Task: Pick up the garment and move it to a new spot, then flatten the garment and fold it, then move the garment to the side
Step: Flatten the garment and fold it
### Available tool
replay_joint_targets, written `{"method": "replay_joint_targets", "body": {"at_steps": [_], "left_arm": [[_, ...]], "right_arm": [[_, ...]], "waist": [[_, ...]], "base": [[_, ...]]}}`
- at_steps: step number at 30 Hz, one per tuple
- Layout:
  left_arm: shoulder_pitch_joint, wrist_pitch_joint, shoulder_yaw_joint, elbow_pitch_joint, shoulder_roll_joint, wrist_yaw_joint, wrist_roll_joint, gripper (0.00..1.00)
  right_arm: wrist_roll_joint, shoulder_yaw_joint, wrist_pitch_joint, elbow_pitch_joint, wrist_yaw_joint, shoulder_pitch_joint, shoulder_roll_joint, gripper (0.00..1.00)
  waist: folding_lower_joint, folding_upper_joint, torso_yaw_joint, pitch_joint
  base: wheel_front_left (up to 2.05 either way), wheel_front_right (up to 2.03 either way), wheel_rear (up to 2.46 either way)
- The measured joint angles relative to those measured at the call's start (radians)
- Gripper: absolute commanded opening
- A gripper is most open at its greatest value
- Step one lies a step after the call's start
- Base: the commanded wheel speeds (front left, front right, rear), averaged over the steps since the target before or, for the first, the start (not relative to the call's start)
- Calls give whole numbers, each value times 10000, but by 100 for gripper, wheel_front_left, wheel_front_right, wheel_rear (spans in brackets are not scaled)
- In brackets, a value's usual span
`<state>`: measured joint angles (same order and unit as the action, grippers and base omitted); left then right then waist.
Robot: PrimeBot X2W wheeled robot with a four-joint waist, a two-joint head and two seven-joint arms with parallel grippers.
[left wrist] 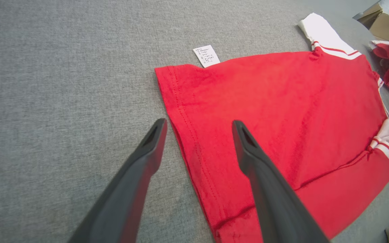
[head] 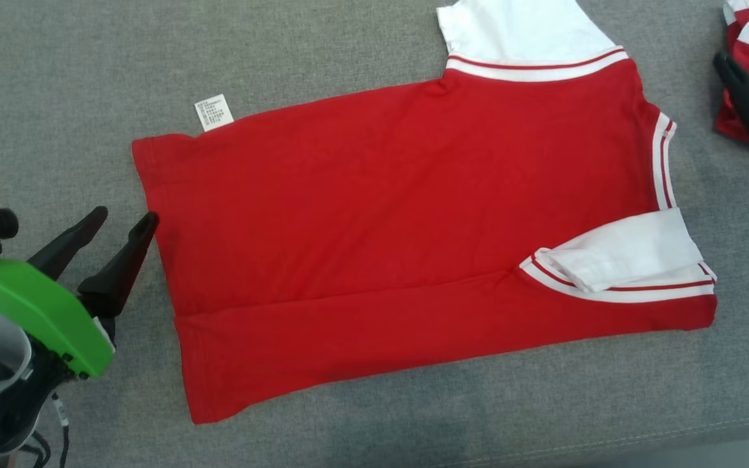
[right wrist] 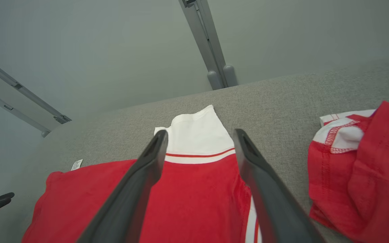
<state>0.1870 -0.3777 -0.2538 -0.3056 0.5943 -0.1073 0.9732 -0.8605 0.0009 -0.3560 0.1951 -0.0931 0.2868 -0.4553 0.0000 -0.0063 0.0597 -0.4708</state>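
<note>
A red garment (head: 400, 214) with white sleeves lies flat on the grey cloth surface (head: 56, 97), its near long edge folded over and one white sleeve (head: 628, 257) folded in on top. The other sleeve (right wrist: 198, 135) sticks out at the far side, and a white care label (head: 213, 112) pokes from the far long edge near the hem. My left gripper (head: 124, 220) is open at the garment's hem (left wrist: 181, 111), one finger over the red cloth and one over the grey surface. My right gripper (right wrist: 200, 134) is open above the collar end, holding nothing.
A second red and white garment (head: 748, 32) lies bunched at the far right, beside my right gripper (head: 745, 62). A cardboard box (left wrist: 382, 22) stands beyond it. The surface's front edge (head: 608, 442) runs along the lower right. Metal rails (right wrist: 211, 44) rise behind the surface.
</note>
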Motion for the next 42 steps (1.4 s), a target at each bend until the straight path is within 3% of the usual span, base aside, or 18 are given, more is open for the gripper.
{"method": "replay_joint_targets", "body": {"at_steps": [6, 18, 19, 21, 22, 23, 36, 42], "left_arm": [[1510, -583, -639, 623, -267, 0, -82, 100], [3078, -794, -1024, 1987, -1035, -79, -378, 100], [3164, -794, -1053, 2019, -1106, -77, -378, 96], [3297, -803, -1151, 2080, -1214, -63, -376, 34], [3297, -803, -1151, 2080, -1214, -63, -376, 10], [3466, -805, -1348, 2180, -1354, 33, -376, 0], [4051, -1057, -2182, 2410, -2174, 646, -347, 0], [4308, -1035, -2332, 2598, -2510, 767, -351, 0]], "right_arm": [[497, 533, -608, -96, 316, 1923, -245, 100], [1273, 1889, -1127, -1632, 320, 3599, 178, 100], [1325, 1896, -1127, -1760, 320, 3673, 176, 100], [1407, 1912, -1129, -2036, 328, 3827, 178, 100], [1407, 1912, -1129, -2036, 328, 3827, 178, 100], [1523, 1912, -1127, -2259, 337, 3924, 161, 100], [2184, 2125, -1233, -3112, 430, 5145, 96, 100], [2545, 2038, -1304, -3785, 698, 5311, -217, 100]], "waist": [[0, 0, -175, -713], [0, 0, -544, -1660], [1, 0, -570, -1679], [0, 0, -615, -1700], [0, 0, -615, -1700], [0, 0, -674, -1698], [1, 0, -1278, -1774], [0, 0, -1627, -1864]], "base": [[0, 0, 0], [0, 0, 0], [0, 0, 0], [0, 0, 0], [0, 0, 0], [0, 0, 0], [0, 0, 0], [0, 0, 0]]}}
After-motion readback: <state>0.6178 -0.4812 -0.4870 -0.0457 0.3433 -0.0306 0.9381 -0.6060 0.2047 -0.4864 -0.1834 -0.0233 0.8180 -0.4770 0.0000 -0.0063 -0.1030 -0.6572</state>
